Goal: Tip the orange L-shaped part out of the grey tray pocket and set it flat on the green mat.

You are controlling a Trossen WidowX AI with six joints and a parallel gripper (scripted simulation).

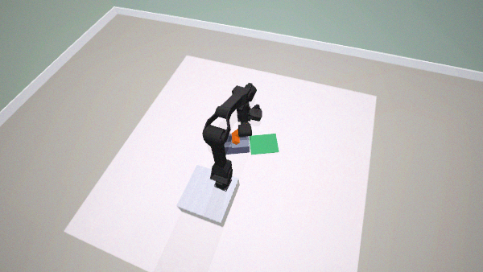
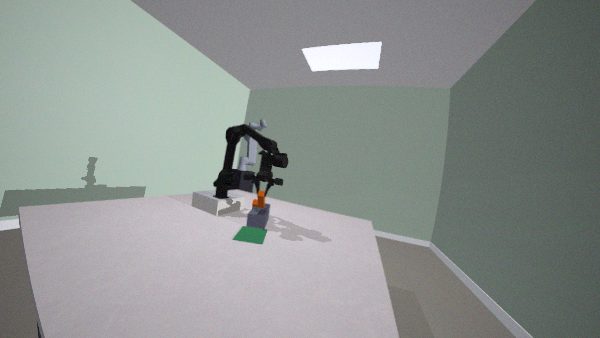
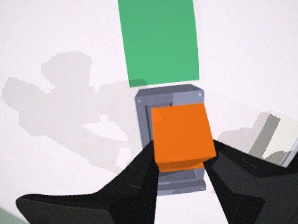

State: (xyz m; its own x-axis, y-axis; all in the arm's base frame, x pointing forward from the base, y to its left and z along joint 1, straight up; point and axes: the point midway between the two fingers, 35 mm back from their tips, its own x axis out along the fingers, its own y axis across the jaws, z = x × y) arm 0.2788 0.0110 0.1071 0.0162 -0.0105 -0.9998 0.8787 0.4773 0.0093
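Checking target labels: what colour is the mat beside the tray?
Green; the mat shows best in the wrist view.

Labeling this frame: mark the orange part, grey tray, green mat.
orange part [image 3: 181, 135]: wrist view, middle of its broad face.
grey tray [image 3: 148, 117]: wrist view, left rim.
green mat [image 3: 160, 36]: wrist view, centre of the mat.

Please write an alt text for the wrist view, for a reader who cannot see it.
Two black fingers pinch the orange part, held above the grey tray. The green mat lies just beyond the tray on a white surface, with the arm's shadow to the left.
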